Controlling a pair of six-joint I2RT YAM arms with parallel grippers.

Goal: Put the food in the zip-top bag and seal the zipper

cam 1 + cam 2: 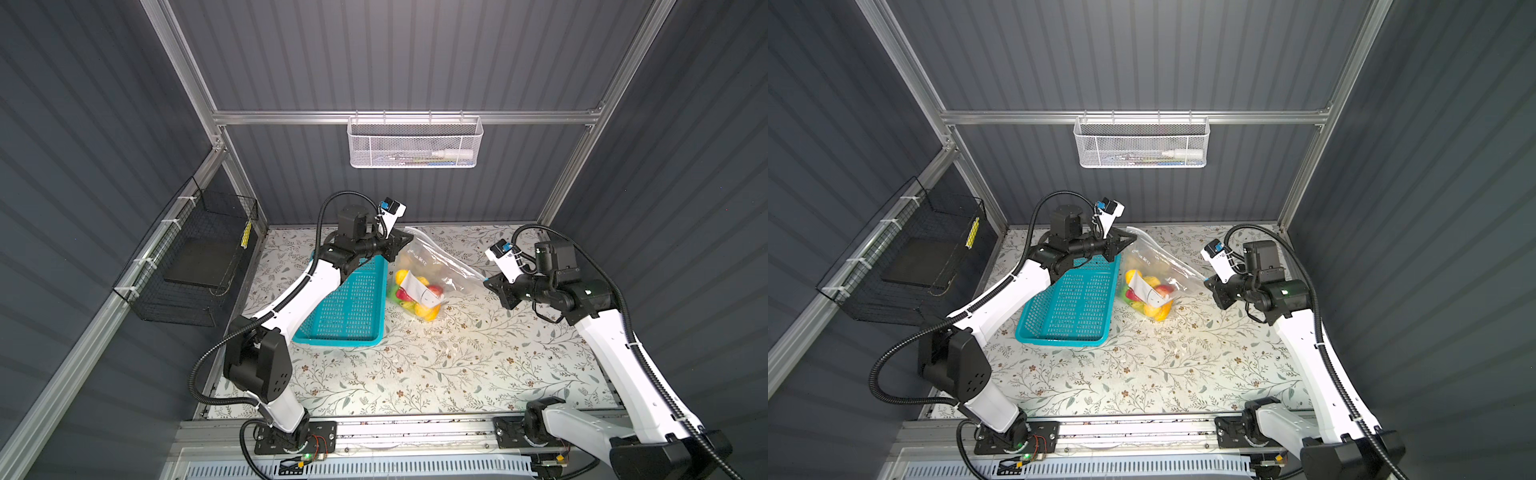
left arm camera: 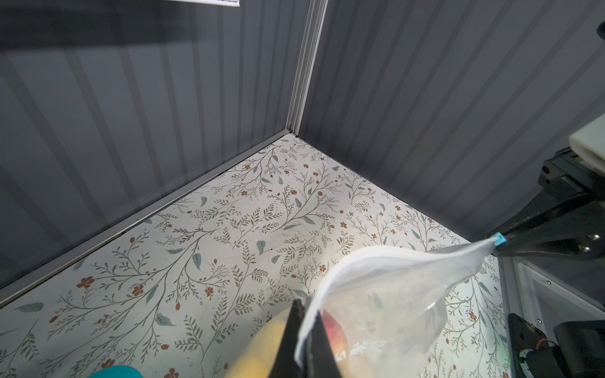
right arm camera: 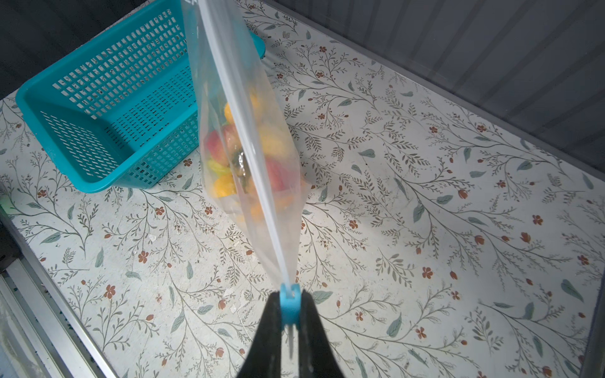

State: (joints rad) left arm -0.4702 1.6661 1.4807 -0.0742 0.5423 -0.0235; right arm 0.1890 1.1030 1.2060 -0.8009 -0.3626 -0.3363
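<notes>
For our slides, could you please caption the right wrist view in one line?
Right gripper pinching the blue zipper tab, the zip-top bag of toy fruit stretched taut beside the teal basket.

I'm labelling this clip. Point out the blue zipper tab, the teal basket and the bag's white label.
blue zipper tab (image 3: pixel 290 306): right wrist view, middle of the tab
teal basket (image 1: pixel 353 305): in a top view, bare floor
white label (image 1: pixel 419 291): in a top view, centre

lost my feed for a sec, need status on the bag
Left gripper, jaws shut on zip-top bag corner. Right gripper, jaws shut on blue tab. Food inside bag. Teal basket alongside, not blocking.
</notes>
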